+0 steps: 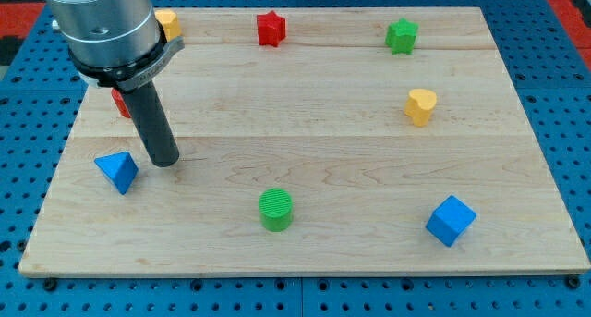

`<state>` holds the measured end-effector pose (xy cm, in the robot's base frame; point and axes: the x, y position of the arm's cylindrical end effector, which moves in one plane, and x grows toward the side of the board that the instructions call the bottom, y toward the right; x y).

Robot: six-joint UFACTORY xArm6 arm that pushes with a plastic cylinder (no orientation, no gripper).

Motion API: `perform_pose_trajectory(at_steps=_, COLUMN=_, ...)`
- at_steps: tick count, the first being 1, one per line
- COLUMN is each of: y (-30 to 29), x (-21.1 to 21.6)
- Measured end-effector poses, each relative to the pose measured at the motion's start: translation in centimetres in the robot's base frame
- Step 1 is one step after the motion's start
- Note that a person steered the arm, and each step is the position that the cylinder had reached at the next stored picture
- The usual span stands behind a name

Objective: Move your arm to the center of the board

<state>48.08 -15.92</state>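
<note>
1. Dark and straight, my tip (165, 162) is resting on the wooden worktop (332, 141) at the view's left, just beside the blue triangular block (117, 171), which is lying slightly to its left and lower.
2. Being a plain rod, the tool is carrying no jaws, so nothing is parting or clamping; it is holding nothing.
3. Bare wood at the board's centre is lying to the view's right of my tip and a little higher, roughly above the green cylinder (275, 210); I judge the coming move to be a rightward slide.
4. That path is looking free of blocks; the red star (270, 28), green star (402, 35), yellow heart (420, 105) and blue cube (451, 219) are all sitting well apart from it.
5. A red block (119, 103) and a yellow block (167, 22) are showing partly behind the arm.
6. No brands, labels or writing are showing anywhere.
</note>
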Motion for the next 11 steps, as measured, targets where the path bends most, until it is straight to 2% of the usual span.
perform_pose_trajectory(at_steps=4, y=0.2, x=-0.5)
perform_pose_trajectory(at_steps=7, y=8.9, x=-4.5)
perform_pose_trajectory(at_steps=8, y=14.1, x=-4.2)
perform_pose_trajectory(at_steps=10, y=15.4, x=-4.2)
perform_pose_trajectory(at_steps=11, y=19.2, x=-4.2)
